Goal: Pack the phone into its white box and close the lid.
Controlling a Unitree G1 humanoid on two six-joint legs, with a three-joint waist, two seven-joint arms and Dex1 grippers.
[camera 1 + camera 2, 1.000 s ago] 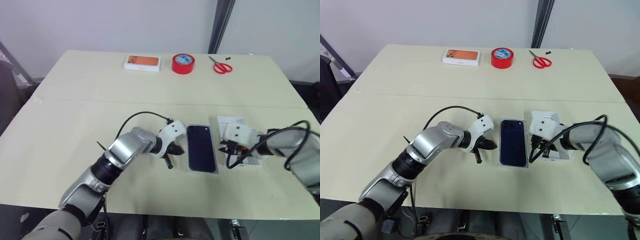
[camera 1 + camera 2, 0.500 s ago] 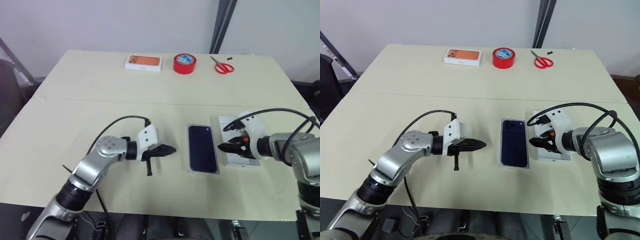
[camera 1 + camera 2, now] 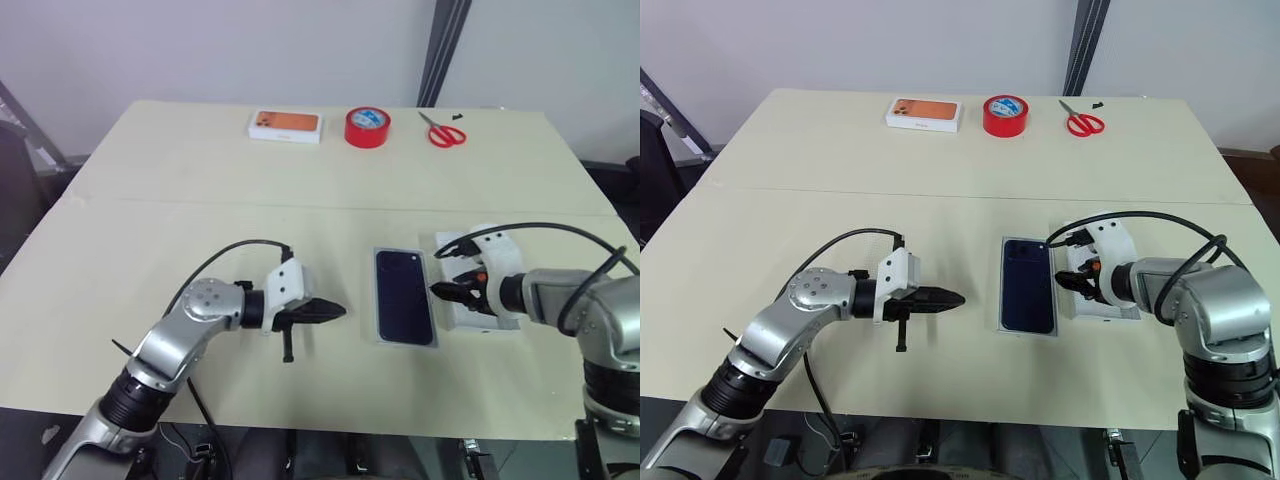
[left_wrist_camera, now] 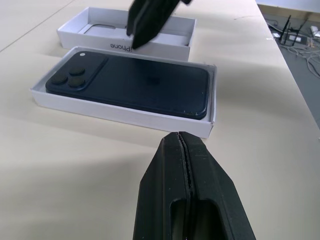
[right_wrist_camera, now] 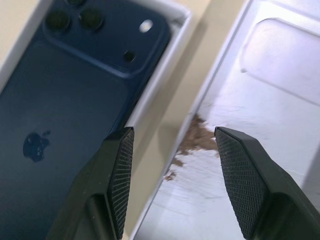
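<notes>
While the phone (image 3: 404, 296) already lies flat inside the white box (image 4: 121, 114) at lower centre of the left eye view, the lid (image 3: 484, 322) rests open side up just to the right of it, apart by a thin strip of table (image 3: 200, 200). Phone, box and lid all have their long axes running from the near edge of the frame toward the far edge, parallel to one another.

The right gripper (image 3: 447, 293) sits at centre right, fingers spread and holding nothing. In its wrist view one finger hangs over the gap between box and lid and the other over the lid's white inner floor, so the lid's near wall lies between them. This arm is by far the nearer to the lid.

The left gripper (image 3: 332, 311) is at lower centre, left of the box and pointing at it. Its fingers are pressed together on nothing.

The next step is likely gripping that wall to lift and flip the lid over the box
</notes>
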